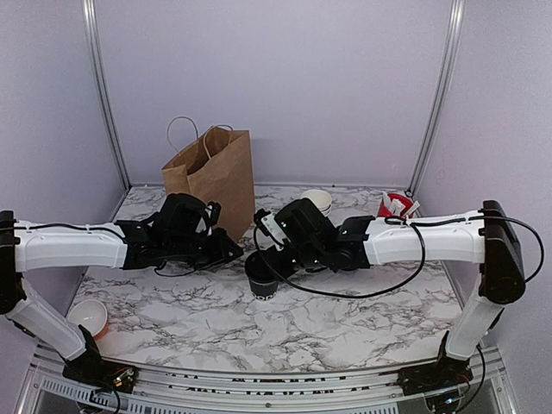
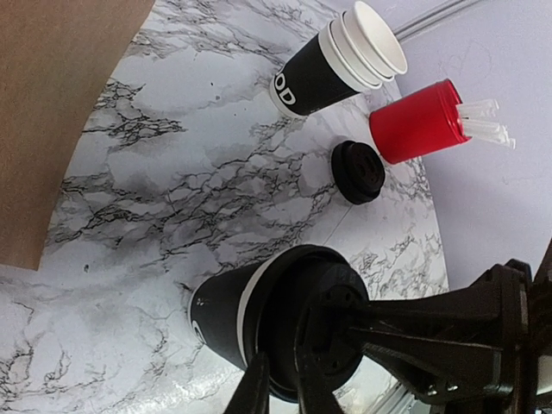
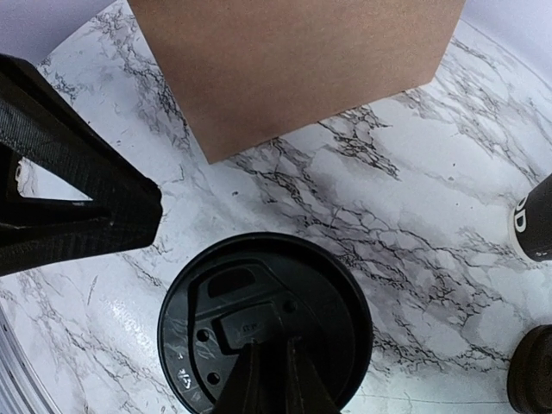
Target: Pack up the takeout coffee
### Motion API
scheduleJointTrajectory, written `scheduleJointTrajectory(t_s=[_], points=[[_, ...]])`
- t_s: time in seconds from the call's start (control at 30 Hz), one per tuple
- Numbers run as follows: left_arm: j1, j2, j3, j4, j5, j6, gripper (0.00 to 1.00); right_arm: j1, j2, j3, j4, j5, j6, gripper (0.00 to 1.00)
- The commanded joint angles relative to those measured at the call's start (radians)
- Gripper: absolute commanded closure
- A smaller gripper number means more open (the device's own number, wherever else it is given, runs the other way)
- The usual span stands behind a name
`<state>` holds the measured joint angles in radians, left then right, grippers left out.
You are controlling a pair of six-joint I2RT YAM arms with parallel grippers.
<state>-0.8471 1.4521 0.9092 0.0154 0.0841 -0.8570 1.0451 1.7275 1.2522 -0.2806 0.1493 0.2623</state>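
White letters "OD" are being displayed on the side of the black stack of cups (image 2: 310, 78), with the rest of the word being hidden. White print is being shown on the lidded cup (image 2: 220, 315), but it is too small to be read. Raised marks are being shown on its lid (image 3: 267, 328), too faint to be read.

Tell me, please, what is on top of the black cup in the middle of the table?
A black lid sits on the cup, with the right gripper at its centre. The lid hides the cup's inside.
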Motion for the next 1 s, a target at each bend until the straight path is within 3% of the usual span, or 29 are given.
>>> scheduleJointTrajectory(t_s=[0.0, 0.27, 0.6, 0.97], points=[[-0.012, 0.001, 0.053, -0.045, -0.008, 0.045, 0.89, -0.004, 0.007, 0.034, -0.027, 0.019, 0.008, 0.89], [-0.013, 0.019, 0.136, -0.079, -0.012, 0.082, 0.9, -0.002, 0.017, 0.02, -0.024, 0.013, 0.012, 0.91], [-0.039, 0.216, 0.053, -0.019, 0.075, 0.06, 0.93, -0.002, 0.023, 0.004, -0.008, 0.008, 0.023, 0.91], [-0.047, 0.12, 0.087, -0.067, 0.022, 0.072, 0.92, -0.003, 0.012, -0.018, -0.008, 0.008, 0.037, 0.91]])
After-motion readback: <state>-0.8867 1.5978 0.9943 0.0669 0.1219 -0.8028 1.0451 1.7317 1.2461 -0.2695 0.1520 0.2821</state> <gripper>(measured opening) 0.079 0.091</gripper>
